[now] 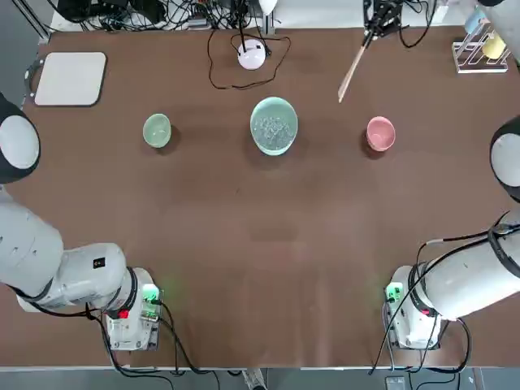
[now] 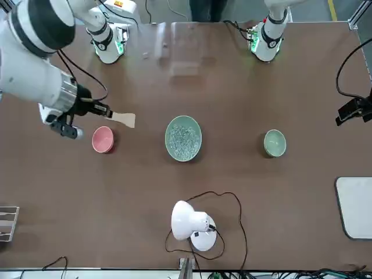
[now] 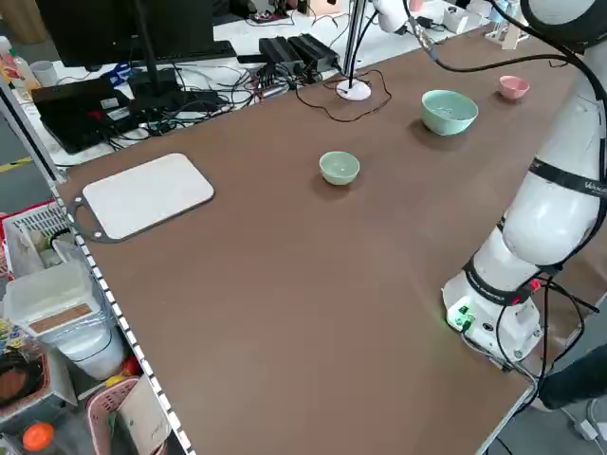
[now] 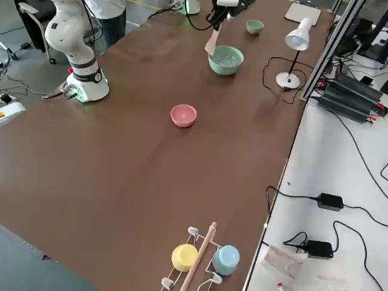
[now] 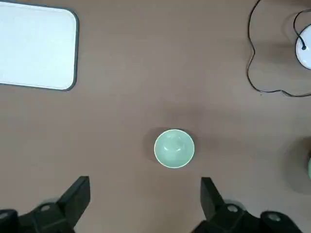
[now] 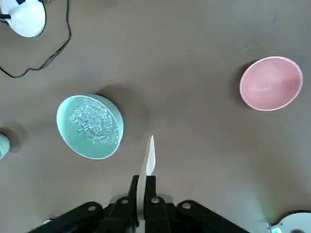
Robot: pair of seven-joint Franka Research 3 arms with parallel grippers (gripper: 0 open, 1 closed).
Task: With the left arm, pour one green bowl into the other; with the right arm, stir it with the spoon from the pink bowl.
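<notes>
- We see the right gripper (image 6: 142,194) raised above the table (image 1: 260,244), its fingers pinched on the handle of the wooden spoon (image 6: 147,160).
- The spoon blade hangs in the air between the large green bowl (image 1: 274,124) and the pink bowl (image 1: 380,133), touching neither.
- We find the large green bowl at table centre, holding pale granular contents.
- The small green bowl (image 5: 174,148) stands upright and empty, well apart on the robot's left.
- The left gripper (image 5: 145,194) hovers high above the small green bowl, fingers spread wide, gripping nothing.
</notes>
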